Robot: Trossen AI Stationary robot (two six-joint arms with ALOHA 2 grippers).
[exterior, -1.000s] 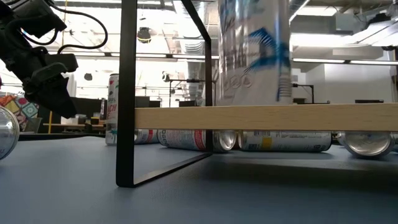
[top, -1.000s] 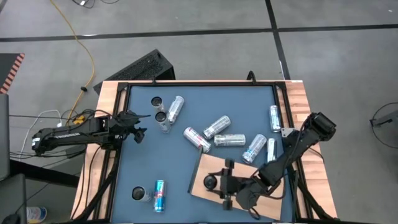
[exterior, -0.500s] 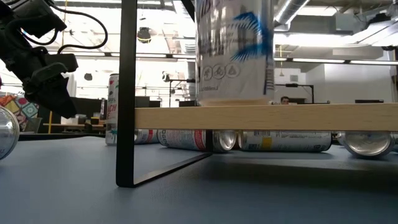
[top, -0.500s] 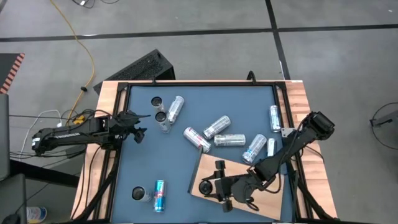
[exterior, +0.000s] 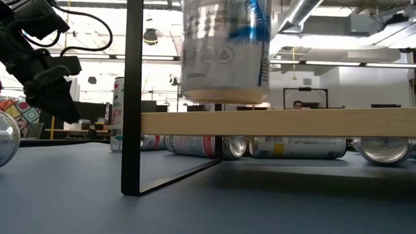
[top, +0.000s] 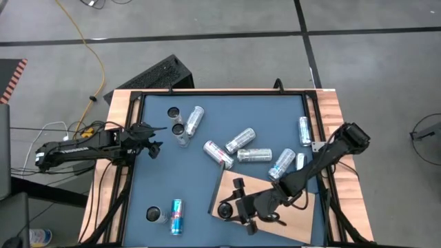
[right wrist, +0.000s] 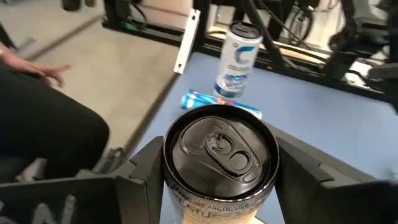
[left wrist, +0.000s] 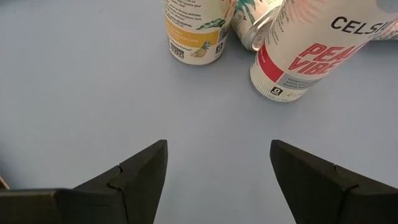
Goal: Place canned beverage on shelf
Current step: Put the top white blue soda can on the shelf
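Right gripper (top: pixel 231 207) over the left end of the shelf (top: pixel 293 217), clamped on an upright can (top: pixel 224 211); left gripper (top: pixel 153 138) idle near the table's left edge. Low down: can (exterior: pixel 224 52) just above the shelf board (exterior: pixel 279 123), not touching. Left wrist: fingers (left wrist: pixel 140 171) spread, nothing between. Right wrist: fingers (right wrist: pixel 146 168) pressed against the can (right wrist: pixel 219 163) on both sides.

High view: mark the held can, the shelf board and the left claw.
held can (top: pixel 224 210): high view, its dark top.
shelf board (top: pixel 296 219): high view, bare wood.
left claw (top: pixel 157 138): high view, between the fingertips.
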